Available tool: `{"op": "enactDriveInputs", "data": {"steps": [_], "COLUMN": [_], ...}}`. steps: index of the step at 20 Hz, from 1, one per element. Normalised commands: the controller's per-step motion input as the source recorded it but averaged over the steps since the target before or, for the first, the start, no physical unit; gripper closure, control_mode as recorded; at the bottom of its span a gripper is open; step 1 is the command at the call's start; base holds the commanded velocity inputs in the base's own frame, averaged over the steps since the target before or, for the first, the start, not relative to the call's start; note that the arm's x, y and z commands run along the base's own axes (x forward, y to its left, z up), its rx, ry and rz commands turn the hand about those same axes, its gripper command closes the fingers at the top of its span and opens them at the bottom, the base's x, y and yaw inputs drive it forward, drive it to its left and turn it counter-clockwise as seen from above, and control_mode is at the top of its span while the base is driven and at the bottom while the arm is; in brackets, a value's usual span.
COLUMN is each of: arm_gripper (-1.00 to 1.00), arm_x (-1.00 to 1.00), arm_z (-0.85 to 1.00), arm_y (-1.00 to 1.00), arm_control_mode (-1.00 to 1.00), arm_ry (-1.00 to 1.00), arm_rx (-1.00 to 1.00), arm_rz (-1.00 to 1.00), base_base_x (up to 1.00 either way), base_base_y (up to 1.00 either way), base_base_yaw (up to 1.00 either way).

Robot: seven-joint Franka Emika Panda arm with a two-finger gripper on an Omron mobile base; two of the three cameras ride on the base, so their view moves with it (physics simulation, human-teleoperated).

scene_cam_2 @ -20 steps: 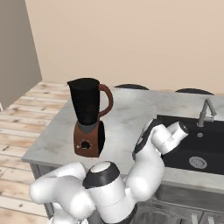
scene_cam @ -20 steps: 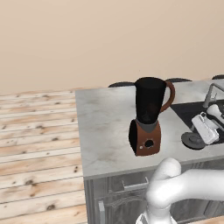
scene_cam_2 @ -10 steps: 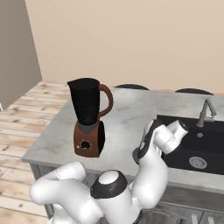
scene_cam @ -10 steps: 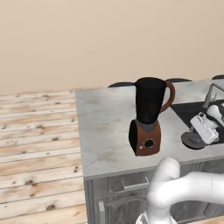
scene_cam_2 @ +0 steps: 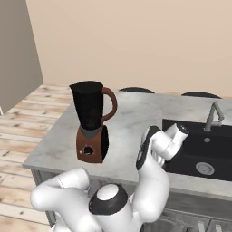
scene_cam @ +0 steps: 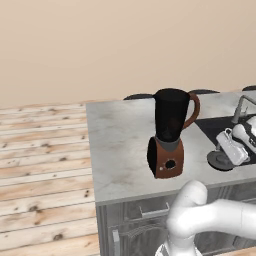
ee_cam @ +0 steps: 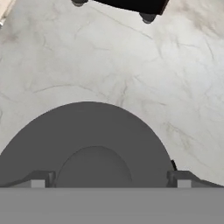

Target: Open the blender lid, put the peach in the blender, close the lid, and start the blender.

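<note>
The blender (scene_cam: 170, 132) (scene_cam_2: 93, 120) stands upright on the grey counter (scene_cam: 120, 145), its dark jar uncovered at the rim. The blender lid (scene_cam: 219, 161) (ee_cam: 92, 144) lies flat on the counter by the sink's near corner, to the right of the blender. My gripper (scene_cam: 229, 149) (ee_cam: 111, 179) hangs just above the lid, pointing down at it. Its jaws are open, one fingertip (ee_cam: 41, 178) on each side of the lid's raised centre, and nothing is gripped. The peach is out of view.
A black sink (scene_cam: 220, 127) (scene_cam_2: 204, 149) with a grey faucet (scene_cam: 240, 107) (scene_cam_2: 213, 115) sits right of the lid. The counter's front edge runs close below the blender. Wooden floor (scene_cam: 45, 160) lies to the left. My own arm (scene_cam_2: 149, 181) crosses the foreground.
The hand has stayed over the lid with its jaws open. The arm's lower links in the foreground have shifted slightly downward.
</note>
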Motion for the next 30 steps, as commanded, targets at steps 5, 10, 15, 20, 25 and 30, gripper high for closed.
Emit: {"op": "enactDriveInputs", "data": {"steps": [5,10,15,20,25,30], "arm_gripper": [-1.00,-1.00,-1.00,-1.00,1.00,1.00], "arm_x": [0.00,0.00,0.00,0.00,-0.16,-0.22], "arm_z": [-1.00,-1.00,-0.97,-0.98,-1.00,-0.99], "arm_y": [0.00,0.00,0.00,0.00,0.06,0.21], "arm_control_mode": [-1.00,-1.00,-1.00,-1.00,-1.00,-1.00], "arm_ry": [-0.08,-0.02,0.03,0.01,0.00,-0.01], "arm_rx": [-0.23,-0.20,-0.06,0.00,-0.02,-0.03], "arm_rz": [0.00,0.00,0.00,0.01,0.05,0.06], "base_base_x": [0.00,0.00,0.00,0.00,0.00,0.00], "base_base_y": [0.00,0.00,0.00,0.00,0.00,0.00], "base_base_yaw": [0.00,0.00,0.00,0.00,0.00,0.00]}}
